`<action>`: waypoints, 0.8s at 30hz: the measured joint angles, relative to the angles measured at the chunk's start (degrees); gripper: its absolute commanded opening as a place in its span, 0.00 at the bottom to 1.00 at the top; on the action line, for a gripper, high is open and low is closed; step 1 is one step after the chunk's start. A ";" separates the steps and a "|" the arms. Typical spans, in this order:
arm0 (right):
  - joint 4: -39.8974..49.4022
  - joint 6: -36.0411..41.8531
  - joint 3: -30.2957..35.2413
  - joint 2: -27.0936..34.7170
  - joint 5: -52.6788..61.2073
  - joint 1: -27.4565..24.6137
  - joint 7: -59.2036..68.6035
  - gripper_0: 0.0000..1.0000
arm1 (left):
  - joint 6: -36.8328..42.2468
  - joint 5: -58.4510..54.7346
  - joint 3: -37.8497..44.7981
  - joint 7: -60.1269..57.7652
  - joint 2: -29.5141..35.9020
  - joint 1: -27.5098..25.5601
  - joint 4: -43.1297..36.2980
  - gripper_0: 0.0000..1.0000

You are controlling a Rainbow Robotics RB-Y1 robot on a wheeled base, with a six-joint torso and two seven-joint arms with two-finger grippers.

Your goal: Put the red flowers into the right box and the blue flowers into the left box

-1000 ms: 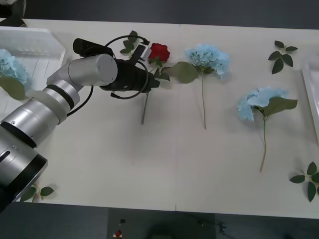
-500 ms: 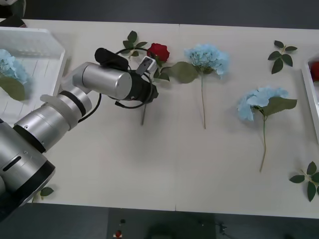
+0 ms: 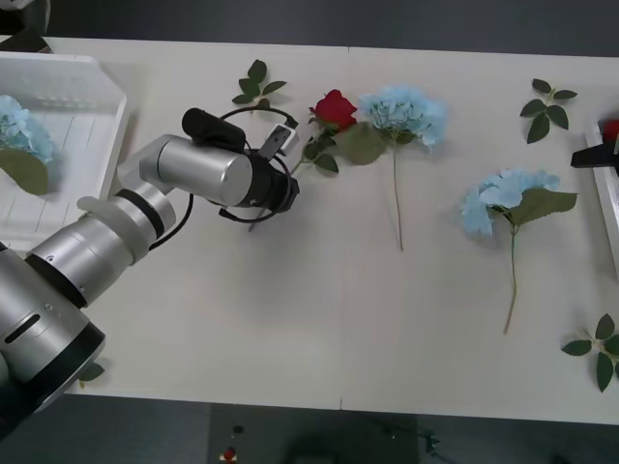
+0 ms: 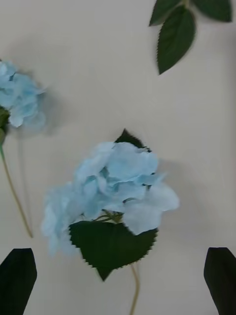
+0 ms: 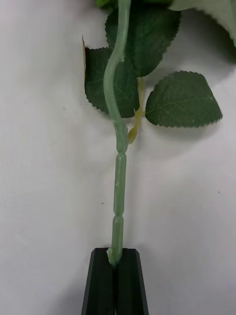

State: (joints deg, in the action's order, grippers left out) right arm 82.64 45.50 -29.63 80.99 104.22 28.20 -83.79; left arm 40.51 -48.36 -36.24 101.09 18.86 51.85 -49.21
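Note:
My left gripper point(image 5: 116, 261) is shut on a red flower's green stem point(image 5: 118, 162), low over the table. That rose's bloom point(image 3: 336, 106) lies beside a blue flower point(image 3: 404, 111). A second blue flower point(image 3: 503, 198) lies right of centre. A third point(image 3: 24, 130) rests in the left box point(image 3: 77, 82). Another red bloom point(image 3: 609, 130) shows in the right box point(image 3: 604, 188). My right gripper point(image 4: 120, 251) is open, its black tip point(image 3: 592, 158) at the right edge, with a blue flower point(image 4: 113, 187) ahead of it.
Loose green leaf sprigs lie at the back left point(image 3: 256, 82), back right point(image 3: 546, 106), front right point(image 3: 598, 353) and front left point(image 3: 82, 372). My left arm point(image 3: 126, 217) crosses the table's left side. Open tabletop spans the front middle.
The left gripper has taken the rose's stem and swung it. The bloom has shifted right, up against the hydrangea's leaf. The right gripper's tip has come in at the right edge.

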 measured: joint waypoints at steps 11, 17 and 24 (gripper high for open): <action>7.66 -1.55 0.15 -2.77 -0.54 -4.64 -9.80 1.00 | 4.15 -2.55 0.00 0.01 10.45 -12.54 -21.74 0.00; 10.24 -2.83 0.18 -6.76 -10.47 -6.56 -10.56 1.00 | 4.42 -4.02 0.28 0.01 19.87 -22.63 -35.77 0.00; 12.04 -3.36 0.18 -9.72 -20.83 -8.45 -10.57 1.00 | 4.47 -4.30 7.24 0.02 25.33 -35.45 -47.51 0.06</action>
State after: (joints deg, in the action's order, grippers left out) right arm 94.68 42.13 -29.45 71.27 83.39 19.75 -94.36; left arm 44.98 -52.65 -29.00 101.11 44.19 16.40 -96.72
